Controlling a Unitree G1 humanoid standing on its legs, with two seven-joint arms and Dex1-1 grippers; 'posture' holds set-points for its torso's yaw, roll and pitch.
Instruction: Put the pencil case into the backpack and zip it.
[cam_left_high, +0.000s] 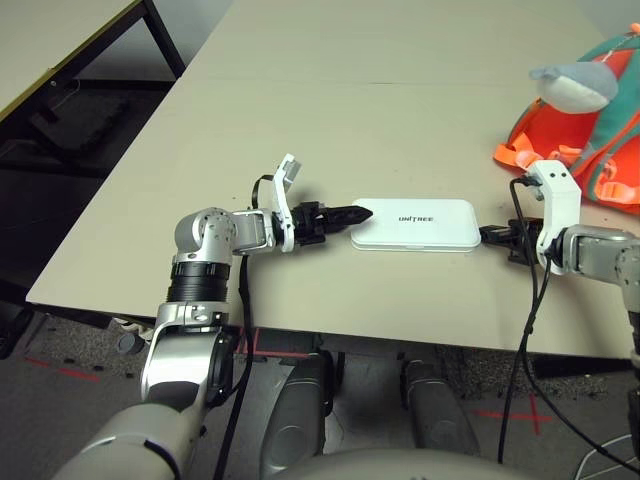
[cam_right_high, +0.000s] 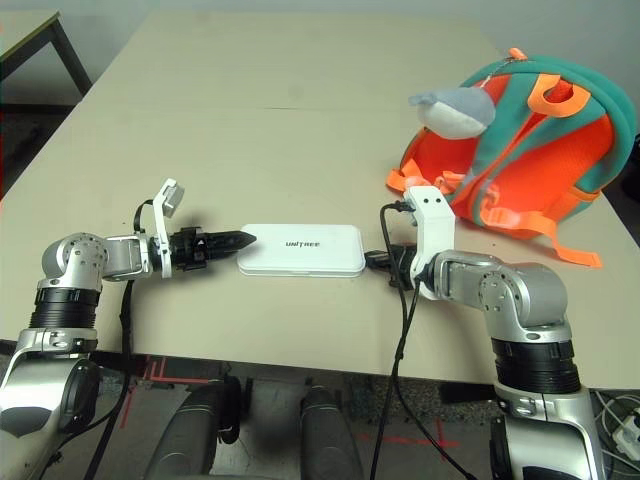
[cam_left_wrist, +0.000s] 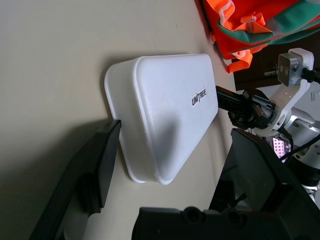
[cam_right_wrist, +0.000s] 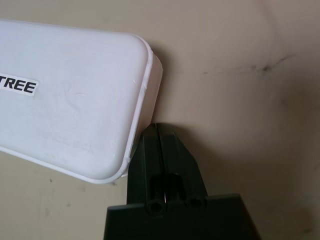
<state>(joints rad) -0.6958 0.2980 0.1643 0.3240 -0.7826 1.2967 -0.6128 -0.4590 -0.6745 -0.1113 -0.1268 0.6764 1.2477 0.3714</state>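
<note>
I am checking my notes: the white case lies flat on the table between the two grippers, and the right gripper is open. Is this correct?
Not quite. The right gripper is shut; the right wrist view shows its fingers pressed together at the end of the case. The rest stands: the case lies flat on the table between the grippers.

pencil case hemmed by both claws (at either end), bare table beyond

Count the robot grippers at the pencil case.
2. The open left gripper is at the left end of the flat white rectangular pencil case; the shut right gripper is at its right end.
</note>
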